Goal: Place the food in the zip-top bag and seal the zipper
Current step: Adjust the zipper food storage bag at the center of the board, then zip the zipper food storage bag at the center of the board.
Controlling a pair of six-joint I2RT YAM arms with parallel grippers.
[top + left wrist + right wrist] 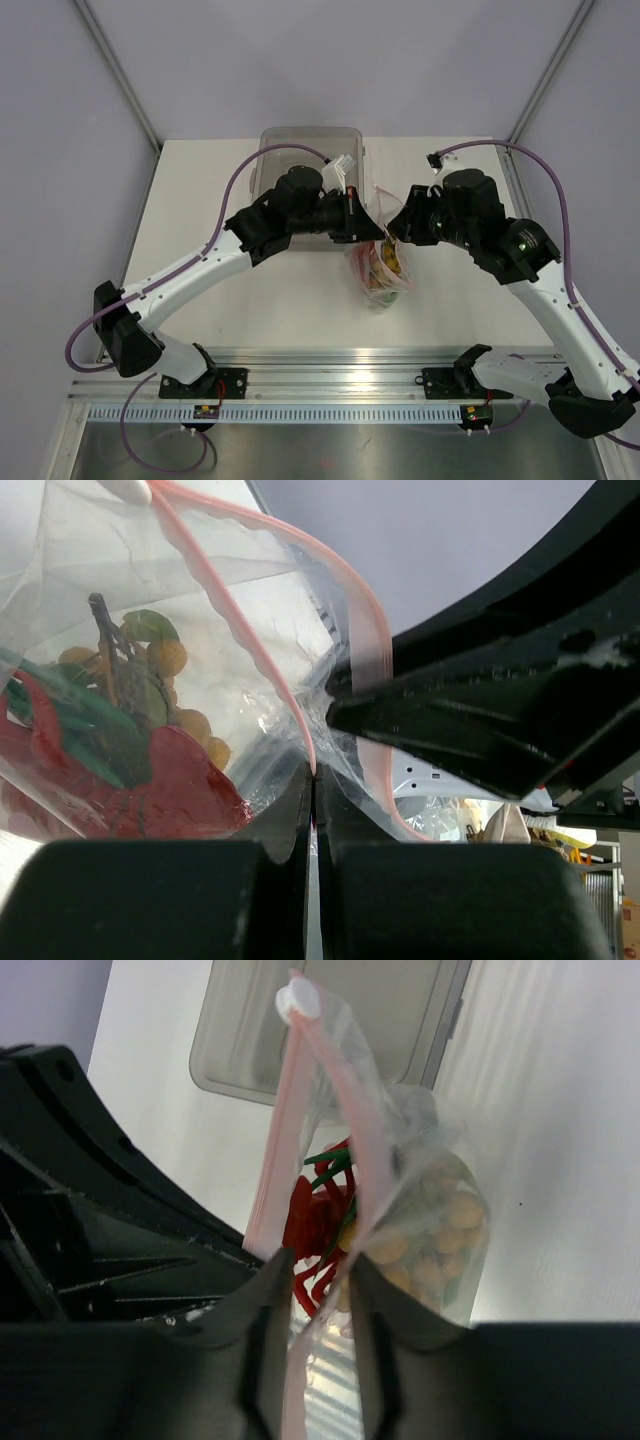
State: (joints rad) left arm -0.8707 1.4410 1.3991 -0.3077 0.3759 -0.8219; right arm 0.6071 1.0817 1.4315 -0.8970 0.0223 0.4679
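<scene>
The zip-top bag [381, 272] hangs between my two grippers above the table, with the food inside. In the left wrist view I see the red lobster [150, 792], the yellow-tan balls [172, 660] and green pieces through the plastic. My left gripper [315, 776] is shut on the pink-red zipper [232, 615]. My right gripper [320, 1265] is closed to a narrow gap around the bag's mouth. The zipper [283, 1120] runs from it to a white slider [297, 1000] at the far end. The lobster [303, 1222], balls [442, 1242] and green stalks [326, 1158] hang below.
A rigid clear grey tray [300, 148] sits at the back of the white table, behind the left arm; it also shows in the right wrist view [380, 1020]. The two grippers, left [362, 232] and right [396, 232], nearly touch. Metal frame posts stand at the far corners.
</scene>
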